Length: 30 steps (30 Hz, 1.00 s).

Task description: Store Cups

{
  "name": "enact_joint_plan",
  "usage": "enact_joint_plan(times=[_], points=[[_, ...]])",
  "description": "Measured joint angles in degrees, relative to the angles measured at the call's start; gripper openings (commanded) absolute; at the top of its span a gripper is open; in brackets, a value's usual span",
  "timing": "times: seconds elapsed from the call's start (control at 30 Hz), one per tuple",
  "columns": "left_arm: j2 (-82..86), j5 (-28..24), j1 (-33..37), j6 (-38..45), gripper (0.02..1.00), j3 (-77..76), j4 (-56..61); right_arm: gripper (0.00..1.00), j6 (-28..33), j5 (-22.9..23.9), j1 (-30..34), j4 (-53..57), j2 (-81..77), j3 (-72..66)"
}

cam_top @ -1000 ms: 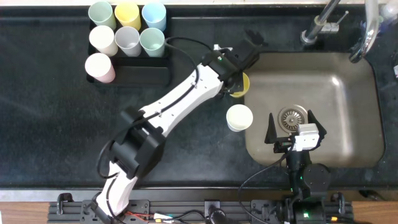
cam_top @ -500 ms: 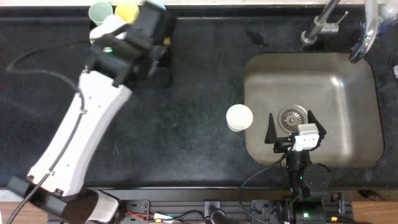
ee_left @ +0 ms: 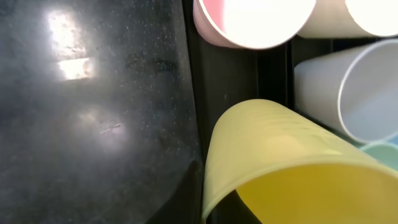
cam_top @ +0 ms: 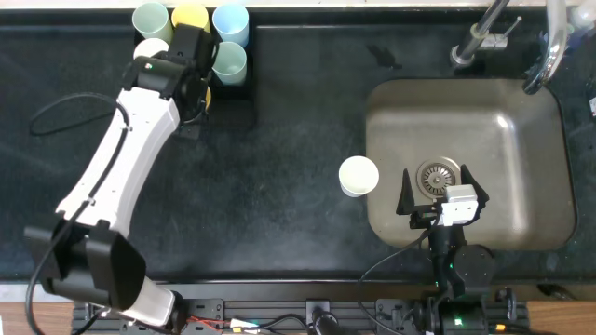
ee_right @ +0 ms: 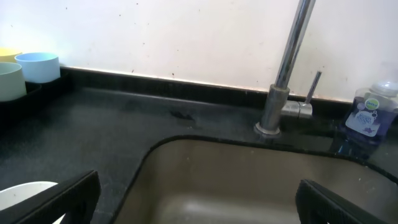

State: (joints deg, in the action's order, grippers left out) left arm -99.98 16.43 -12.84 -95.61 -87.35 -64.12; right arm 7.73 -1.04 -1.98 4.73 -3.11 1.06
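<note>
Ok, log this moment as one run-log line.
left gripper: holds yellow cup over tray | right gripper: open above sink | white cup: at sink edge

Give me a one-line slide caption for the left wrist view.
Yellow cup at the black tray's edge, beside the pink cup and a pale grey cup already stored.

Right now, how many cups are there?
9. In the tray: green, yellow, blue, cream, teal, grey, pink. Yellow cup in the left tool; white cup by the sink. The arm may hide more.
</note>
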Motion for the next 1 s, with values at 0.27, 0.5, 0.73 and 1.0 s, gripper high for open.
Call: enact_joint_plan(times=[0.27, 0.5, 0.73, 1.0], points=[[-5.16, -2.14, 1.99, -0.96, 0.034, 0.00, 2.36, 0.993, 0.00, 0.00, 0.00, 0.02, 0.00, 0.00], [-8.20, -2.95, 3.04, -1.57, 0.036, 0.02, 4.63, 0.993, -0.02, 0.00, 0.00, 0.02, 0.00, 0.00], [-10.62, -3.41, 3.21, -1.75, 0.080, 0.02, 5.68, 0.996, 0.00, 0.02, 0.00, 0.00, 0.00, 0.00], [-10.73, -3.63, 4.44, -3.52, 0.794, 0.02, 5.79, 0.998, 0.00, 0.00, 0.00, 0.02, 0.00, 0.00]])
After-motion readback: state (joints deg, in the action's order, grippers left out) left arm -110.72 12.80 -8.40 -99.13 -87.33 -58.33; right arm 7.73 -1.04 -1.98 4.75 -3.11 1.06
